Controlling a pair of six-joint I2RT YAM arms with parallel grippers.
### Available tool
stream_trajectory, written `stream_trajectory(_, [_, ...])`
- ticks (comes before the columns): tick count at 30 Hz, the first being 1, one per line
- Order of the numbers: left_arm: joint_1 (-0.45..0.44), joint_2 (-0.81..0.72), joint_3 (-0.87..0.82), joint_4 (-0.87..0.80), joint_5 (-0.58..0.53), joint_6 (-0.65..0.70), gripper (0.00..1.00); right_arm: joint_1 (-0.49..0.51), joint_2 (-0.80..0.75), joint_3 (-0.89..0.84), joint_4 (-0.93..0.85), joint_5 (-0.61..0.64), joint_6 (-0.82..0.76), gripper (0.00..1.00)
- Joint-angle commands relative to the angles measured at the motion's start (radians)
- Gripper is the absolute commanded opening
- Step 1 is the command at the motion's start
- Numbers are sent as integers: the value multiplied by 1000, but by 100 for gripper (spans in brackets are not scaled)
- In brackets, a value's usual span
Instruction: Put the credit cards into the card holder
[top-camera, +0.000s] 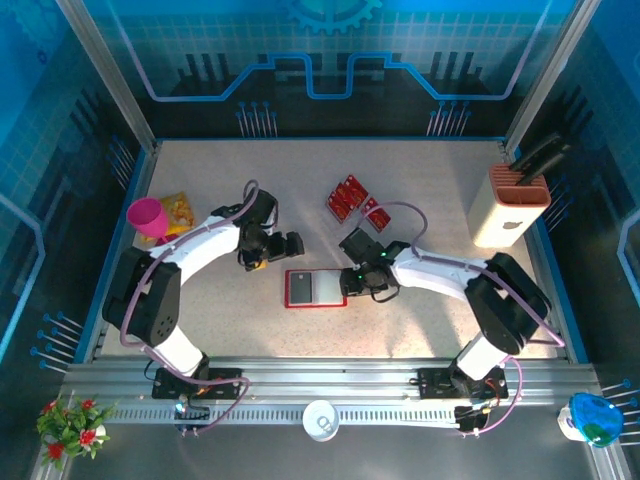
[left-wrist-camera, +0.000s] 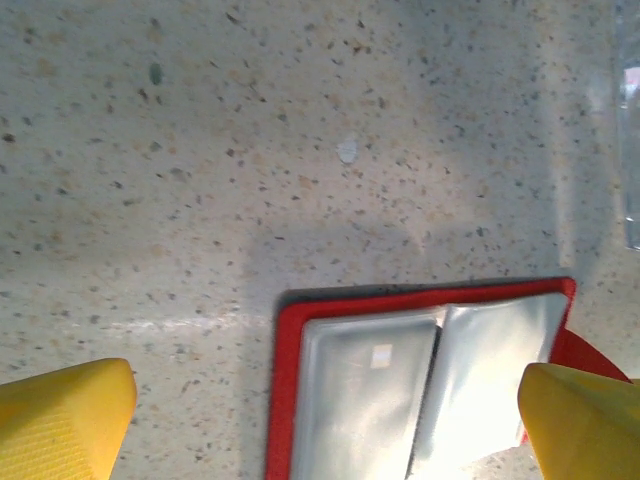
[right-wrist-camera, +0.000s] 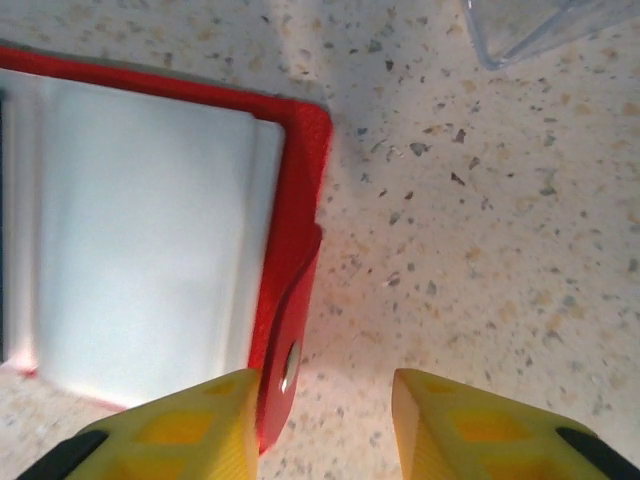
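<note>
The card holder (top-camera: 315, 288) lies open and flat on the speckled table (top-camera: 430, 170), out in the middle between the two arms. Its pale pockets are rimmed in red. I can't make out a card in them, and a dark strip at its far side is cut off in the right wrist view.

The credit cards (top-camera: 347, 198) stand packed on edge in the clear plastic tray (right-wrist-camera: 540, 25) just behind the holder, too close together to count.

The right gripper (right-wrist-camera: 325, 425) sits at the holder's right rim with its yellow fingers apart. The snap tab (right-wrist-camera: 290, 340) lies beside one finger and bare table shows before the other, so it grips nothing. The left gripper (left-wrist-camera: 320, 425) hangs spread wide over the holder's far-left corner, empty.

A pink cup (top-camera: 148, 218) stands at the left edge, its inside hidden. A beige knife block (top-camera: 508, 205) on the right holds dark handles.
</note>
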Motion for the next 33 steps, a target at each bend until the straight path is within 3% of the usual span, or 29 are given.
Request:
stream_trajectory(1, [9, -40, -48, 65, 93, -56, 99, -7, -93, 13, -21, -27, 8, 35])
stream_trajectory(7, [9, -50, -88, 138, 151, -88, 99, 35, -63, 67, 9, -74, 25, 15])
stream_trajectory(14, [9, -48, -119, 199, 182, -115, 99, 67, 41, 73, 99, -88, 53, 3])
stream_trajectory(33, [6, 4, -157, 240, 194, -99, 99, 60, 134, -60, 176, -103, 64, 0])
